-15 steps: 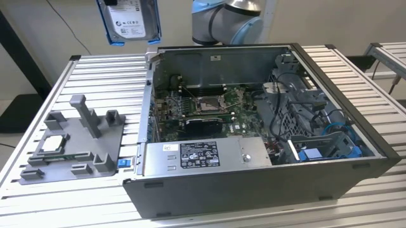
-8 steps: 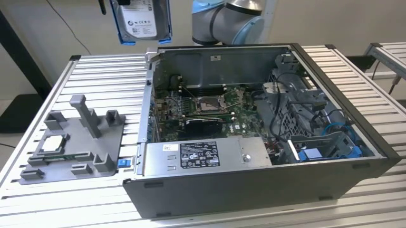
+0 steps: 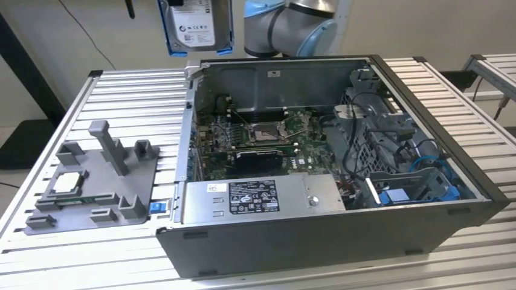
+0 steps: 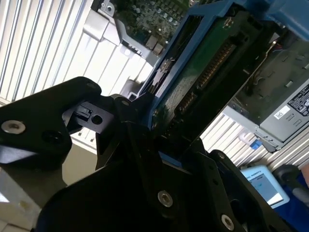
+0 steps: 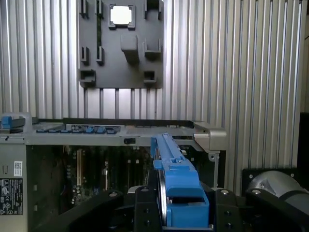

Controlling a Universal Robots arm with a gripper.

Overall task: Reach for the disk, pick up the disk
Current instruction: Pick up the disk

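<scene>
The disk (image 3: 196, 27) is seen in the exterior view raised clear of the open computer case (image 3: 322, 241), at eleven o'clock from it, beside the robot arm (image 3: 294, 27). One disk, one case, one power supply (image 3: 258, 196) and one processor chip (image 3: 69, 181) are counted, the chip lying on the grey fixture (image 3: 133, 184) at nine o'clock from the case.

In the second wrist view the disk's (image 4: 203, 72) green circuit board is shown, and its blue bracket is apparently pinched by the black fingers (image 4: 130, 125).

In the first wrist view the gripper (image 5: 186, 210) is clamped on the disk (image 5: 169, 164), which is seen edge-on. The pick-up is judged done. Pressure is best borne by the bracket rails, not the board.
</scene>
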